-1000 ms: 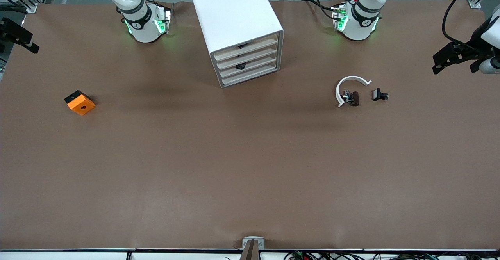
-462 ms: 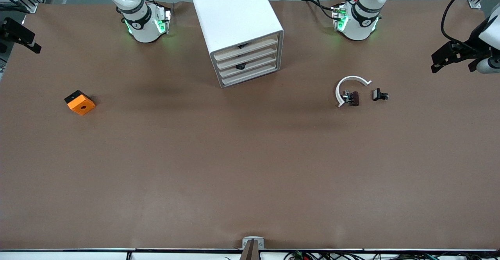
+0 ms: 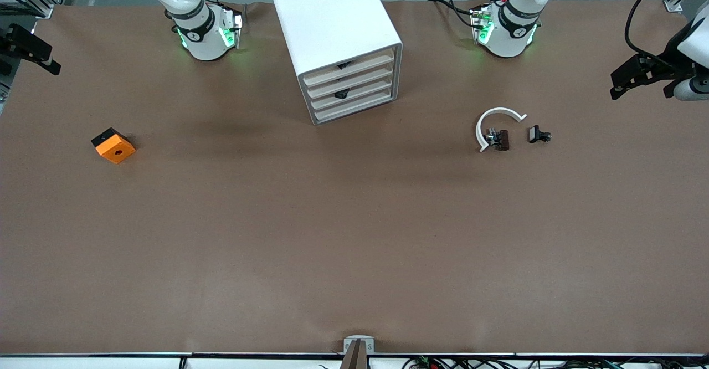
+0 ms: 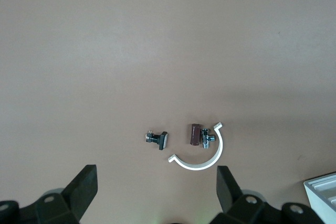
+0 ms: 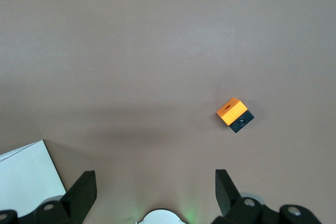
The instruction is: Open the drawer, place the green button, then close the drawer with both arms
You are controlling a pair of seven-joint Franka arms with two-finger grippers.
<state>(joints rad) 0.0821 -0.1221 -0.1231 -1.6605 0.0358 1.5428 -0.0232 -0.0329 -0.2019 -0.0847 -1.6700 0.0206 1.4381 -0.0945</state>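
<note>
The white cabinet [image 3: 332, 20] stands mid-table near the arms' bases, all four cream-fronted drawers shut. The third drawer [image 3: 360, 98] is shut. No green-capped button shows in any view. My left gripper [image 3: 628, 81] hangs open and empty in the air at the left arm's end of the table. In the left wrist view, the left gripper [image 4: 156, 190] looks down on bare table beside the small parts. My right gripper [image 3: 33, 53] hangs open and empty at the right arm's end. In the right wrist view, the right gripper [image 5: 155, 192] is over bare table.
An orange cube with a black hole [image 3: 113, 145] lies toward the right arm's end; it also shows in the right wrist view [image 5: 234, 114]. A white arc [image 3: 496, 122], a brown part [image 3: 501, 139] and a black part [image 3: 537, 134] lie toward the left arm's end.
Both grippers have drifted slightly at the table's ends. Nothing on the table has moved and the drawers stay shut.
</note>
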